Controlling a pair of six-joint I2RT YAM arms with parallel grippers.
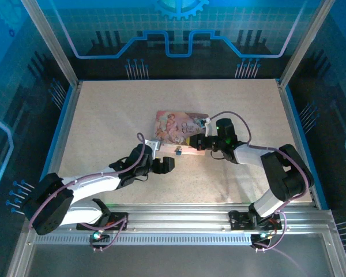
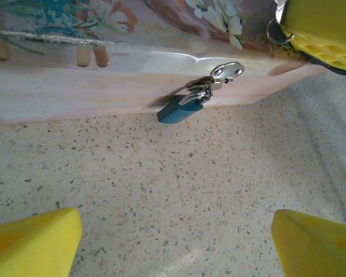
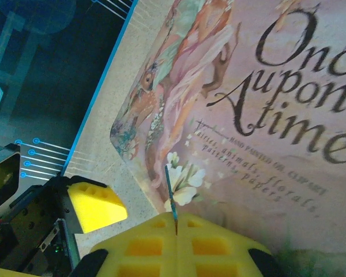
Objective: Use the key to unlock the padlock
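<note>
Speckled beige tabletop [image 1: 104,127] stretches under both my arms, walled by blue-lit panels [image 1: 23,86], and the pink picture tin [image 1: 181,130] lies flat near its middle. My left claw [image 2: 173,248] hovers low just in front of the tin's near wall, jaws spread wide. Its two yellow pads [image 2: 34,242] stand well apart, with nothing but bare table between them. Straight ahead of it, the padlock [image 2: 180,109] hangs from a silvery clasp [image 2: 228,70] on that near wall. Its thin shackle is threaded through the clasp and its dark-blue body tilts against the wall. The lower corner is down by the table, though I cannot tell whether it touches. My right claw [image 3: 176,228] is over the tin's lid toward its right end, on the near side of the painted lettering [image 3: 300,86]. The jaws are pressed together on the key [image 3: 169,190], whose slim dark blade pokes out of the seam between the pads and points across the flowers on the lid. From my left wrist I see that claw's yellow pad above the tin's near edge, to the right of the padlock, with a small wire ring [image 2: 275,32] beside it. The key is near the padlock but apart from it.
</note>
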